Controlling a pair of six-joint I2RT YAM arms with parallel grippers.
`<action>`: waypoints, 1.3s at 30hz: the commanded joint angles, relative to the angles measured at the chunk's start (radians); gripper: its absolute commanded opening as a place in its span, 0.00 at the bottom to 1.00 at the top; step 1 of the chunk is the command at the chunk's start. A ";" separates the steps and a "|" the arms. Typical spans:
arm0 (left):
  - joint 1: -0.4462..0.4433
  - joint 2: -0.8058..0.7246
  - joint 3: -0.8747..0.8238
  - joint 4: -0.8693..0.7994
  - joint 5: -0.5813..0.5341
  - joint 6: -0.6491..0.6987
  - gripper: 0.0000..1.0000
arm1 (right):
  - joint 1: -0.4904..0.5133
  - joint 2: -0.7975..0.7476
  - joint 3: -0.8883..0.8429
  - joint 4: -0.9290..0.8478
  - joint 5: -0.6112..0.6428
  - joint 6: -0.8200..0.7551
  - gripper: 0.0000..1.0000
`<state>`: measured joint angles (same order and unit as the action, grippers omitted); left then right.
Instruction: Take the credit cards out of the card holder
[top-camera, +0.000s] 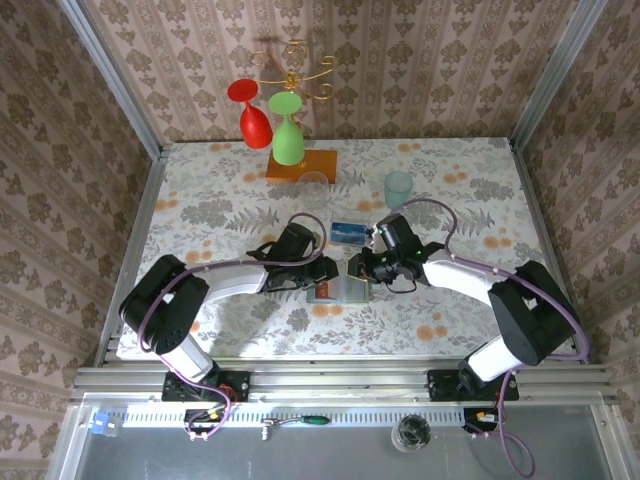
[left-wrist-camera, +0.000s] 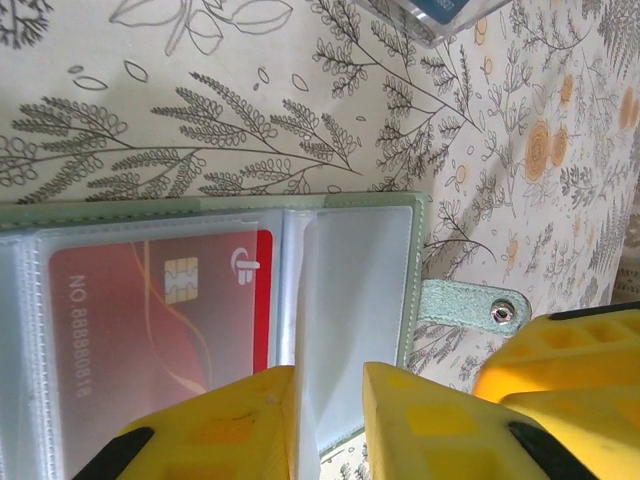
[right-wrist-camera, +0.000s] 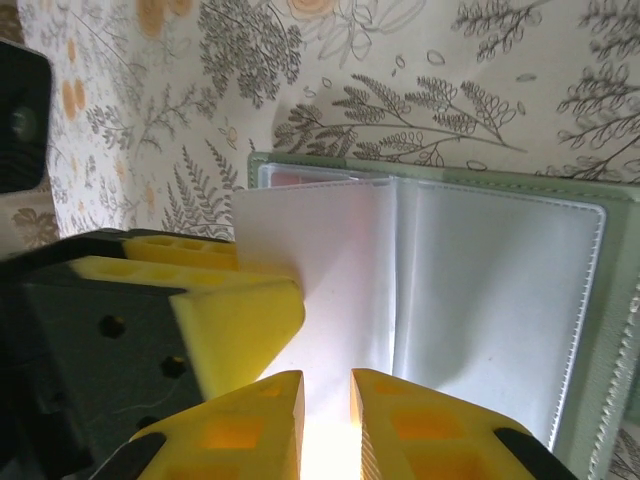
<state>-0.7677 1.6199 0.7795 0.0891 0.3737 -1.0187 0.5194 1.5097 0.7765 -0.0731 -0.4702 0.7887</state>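
Observation:
The pale green card holder (top-camera: 345, 292) lies open on the flowered table between my two grippers. The left wrist view shows its rim (left-wrist-camera: 421, 250), with a red credit card (left-wrist-camera: 150, 310) inside a clear sleeve on its left panel. One clear sleeve leaf (left-wrist-camera: 350, 290) stands up in the gap of my left gripper (left-wrist-camera: 330, 375). The jaws are slightly apart and the leaf touches only one finger. My right gripper (right-wrist-camera: 327, 378) hovers over the same leaf (right-wrist-camera: 320, 260) with a narrow gap. A blue credit card (top-camera: 348, 232) lies on the table beyond the holder.
A pale teal cup (top-camera: 398, 187) and a clear glass (top-camera: 314, 185) stand behind the blue card. Red (top-camera: 250, 112) and green (top-camera: 288, 135) wine glasses hang over a wooden base at the back. The holder's strap with a snap (left-wrist-camera: 470, 305) sticks out sideways.

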 joint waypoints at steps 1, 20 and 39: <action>-0.013 -0.014 0.032 -0.031 0.005 -0.009 0.24 | -0.015 -0.054 -0.023 -0.056 0.037 -0.022 0.20; -0.086 0.087 0.134 -0.035 -0.002 -0.027 0.20 | -0.065 -0.199 -0.095 -0.093 0.038 -0.039 0.20; -0.127 0.206 0.197 -0.009 -0.024 -0.049 0.18 | -0.111 -0.249 -0.141 -0.110 0.005 -0.062 0.21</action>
<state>-0.8898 1.8069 0.9516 0.0738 0.3634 -1.0519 0.4137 1.2816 0.6487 -0.1623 -0.4496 0.7509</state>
